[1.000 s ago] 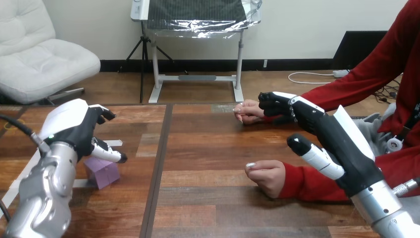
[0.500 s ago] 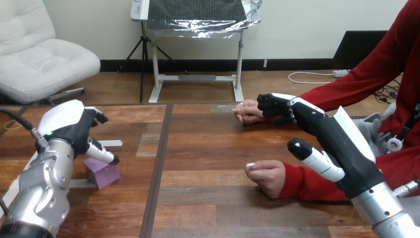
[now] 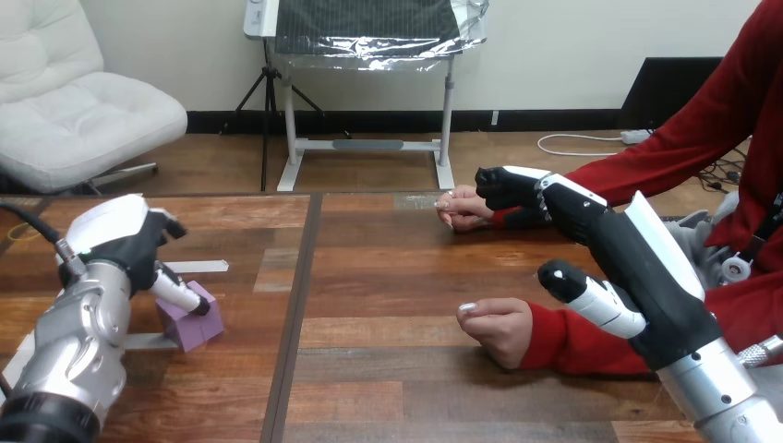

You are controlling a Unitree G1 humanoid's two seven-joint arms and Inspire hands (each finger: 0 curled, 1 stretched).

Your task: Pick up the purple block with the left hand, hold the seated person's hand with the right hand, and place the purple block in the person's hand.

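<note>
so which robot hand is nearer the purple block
Left. The left hand is just above the purple block; the right hand is far off rightward, beside the person's farther hand.

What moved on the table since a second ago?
The left hand came down and slightly toward the view's left, close to the purple block, which it has not lifted. The right hand crept slightly nearer the person's far hand. The block, that hand and the person's near hand stayed put.

left hand [image 3: 120,242] by purple block [image 3: 196,323] | right hand [image 3: 637,268] beside person's far hand [image 3: 462,208]
</note>
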